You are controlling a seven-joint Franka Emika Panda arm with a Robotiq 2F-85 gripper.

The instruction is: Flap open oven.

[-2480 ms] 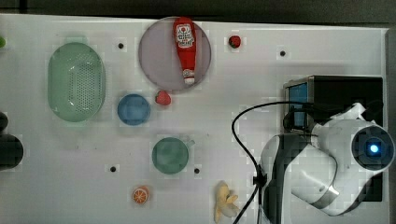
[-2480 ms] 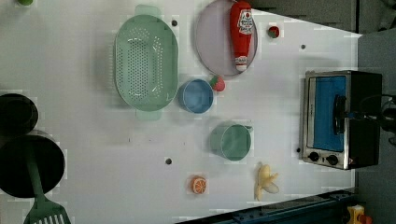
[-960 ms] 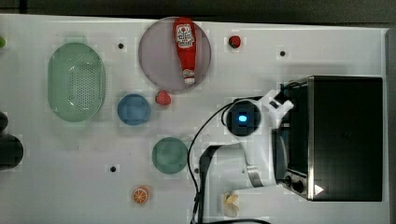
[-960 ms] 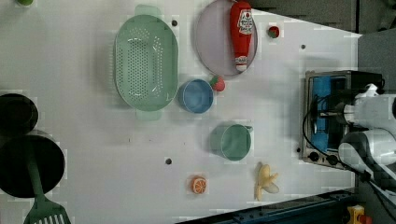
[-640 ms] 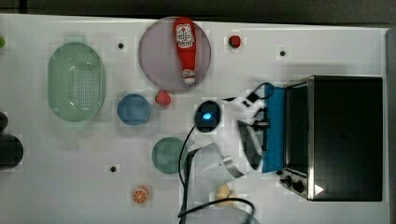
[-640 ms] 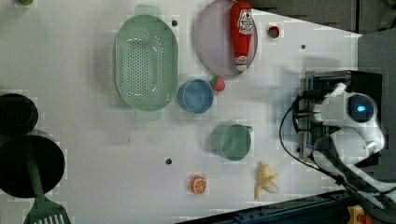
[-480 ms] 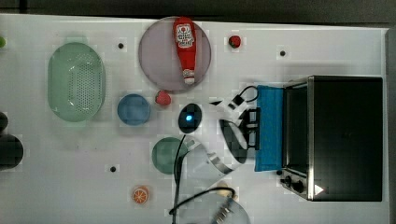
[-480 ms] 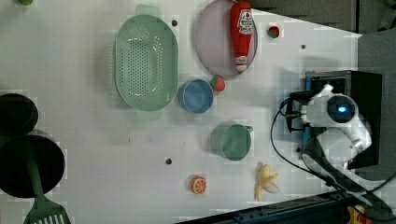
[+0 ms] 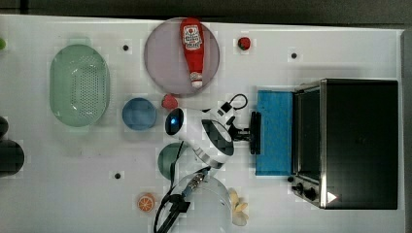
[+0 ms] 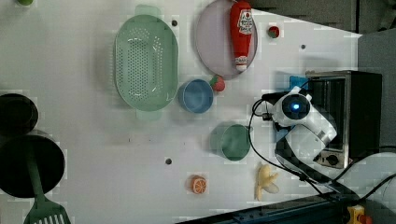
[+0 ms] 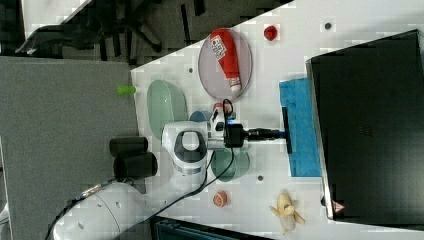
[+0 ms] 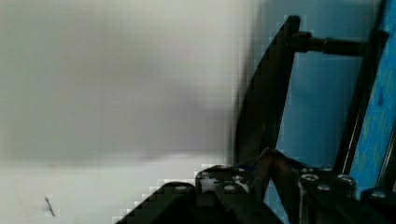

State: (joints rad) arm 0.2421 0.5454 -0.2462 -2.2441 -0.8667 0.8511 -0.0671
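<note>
Top view: the arm reaches from the table's middle toward the top view's right, and its gripper (image 9: 248, 132) is clenched on the dark bar handle (image 9: 254, 132) of the oven (image 9: 357, 143), which stands at the top view's right edge of the white table (image 9: 311, 39). The blue-tinted door (image 9: 274, 132) lies flat, hinged fully down toward the arm (half a second ago it stood narrower, partly lowered, and the wrist has drawn further to the top view's left). Counted here: one ketchup bottle (image 9: 193, 48) on one plate (image 9: 165, 63), one green colander (image 9: 79, 85), one blue bowl (image 9: 139, 114), one orange half (image 9: 145, 202).

Left view: the white wrist housing (image 10: 299, 114) covers the door and sits right before the oven's open front; one black knob shows on its panel. One banana (image 10: 266, 179) lies near the arm's cable.

Right view: the arm is bent and its gripper angles down, fingers (image 11: 272, 133) meeting the handle at its middle, the door spread flat between gripper and oven body.

Wrist view: the fingers close around the bar, blue glass just beyond it.
</note>
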